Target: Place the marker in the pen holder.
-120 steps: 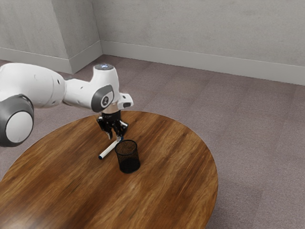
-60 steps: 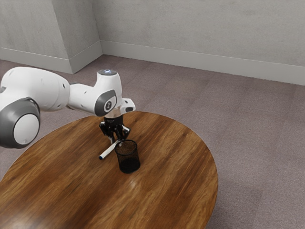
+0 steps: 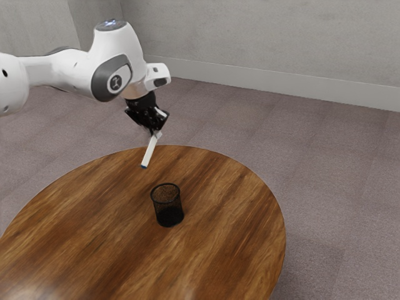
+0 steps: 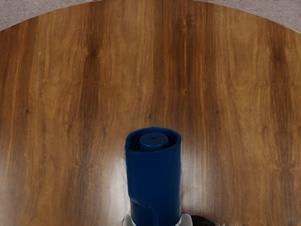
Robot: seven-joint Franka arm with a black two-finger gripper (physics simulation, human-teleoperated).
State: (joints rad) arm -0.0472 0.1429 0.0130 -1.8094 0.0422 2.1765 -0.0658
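Note:
High over the far part of the table, my gripper (image 3: 154, 132) is shut on the white marker (image 3: 149, 153). The marker hangs tilted, its lower dark-blue end toward the exterior view's left. The black mesh pen holder (image 3: 167, 206) stands upright on the table, lower than the marker and apart from it. In the wrist view the marker's blue end (image 4: 154, 183) sticks out from my gripper (image 4: 156, 220), with a pale fingertip at each side. A dark curved edge beside it is mostly cut off.
The round wooden table (image 3: 231, 231) has its far edge beneath the raised hand. Carpeted floor (image 3: 331, 187) surrounds it, and a grey wall (image 3: 262, 37) stands behind.
My hand has risen well off the table with the marker in its grip; the marker lay beside the pen holder and now hangs steeper. The pen holder has stayed put.

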